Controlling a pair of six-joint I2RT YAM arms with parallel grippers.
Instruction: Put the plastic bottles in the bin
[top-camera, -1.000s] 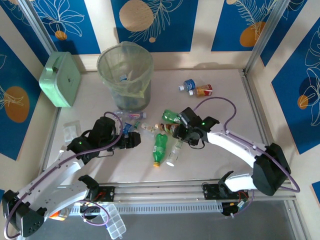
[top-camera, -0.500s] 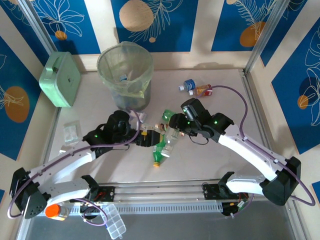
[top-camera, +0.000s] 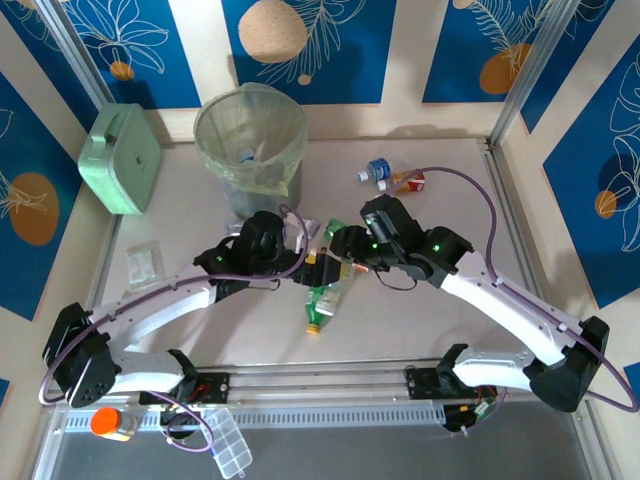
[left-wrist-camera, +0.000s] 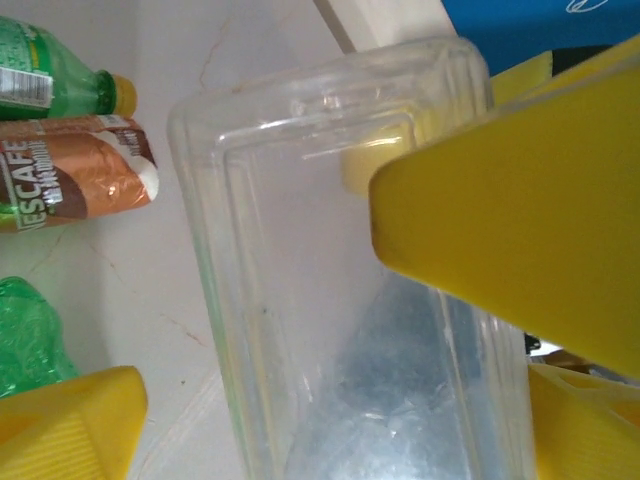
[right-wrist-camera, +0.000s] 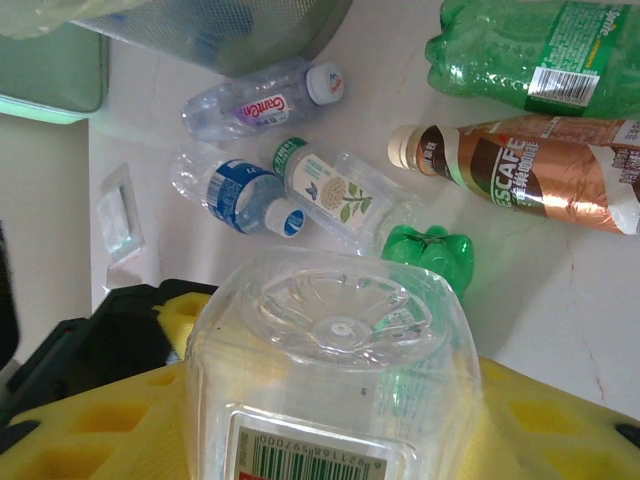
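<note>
a: where's the bottle you're moving, and what has hold of it?

b: the clear bottle (right-wrist-camera: 330, 350) is up off the desk (top-camera: 400, 320), around the middle, well short of the bin (top-camera: 270, 180). your right hand (right-wrist-camera: 335, 440) is clamped on its sides, with the base turned to the wrist camera. your left hand (left-wrist-camera: 290, 330) straddles what looks like the same bottle. one finger (left-wrist-camera: 500, 220) is against it and the other stands off with desk showing between, so that hand is spread around it, not gripping.

a: what can go wrong?

b: if the right lets go before the left closes, the bottle drops onto the ones lying below: the nescafe bottle (right-wrist-camera: 540, 165), the green bottle (right-wrist-camera: 530, 50) and the blue-label bottle (right-wrist-camera: 235, 190). the wall looks thin and slick, so a hard squeeze from both hands may buckle it or pop it out. your wrists are also crowded together, and a twist could knock them.

a: anything you can't read?

b: from above, the arms cover the bottle, so i can't see its cap end. the barcode label is cut off at the frame edge. what's inside the bin is blurred through the liner.
</note>
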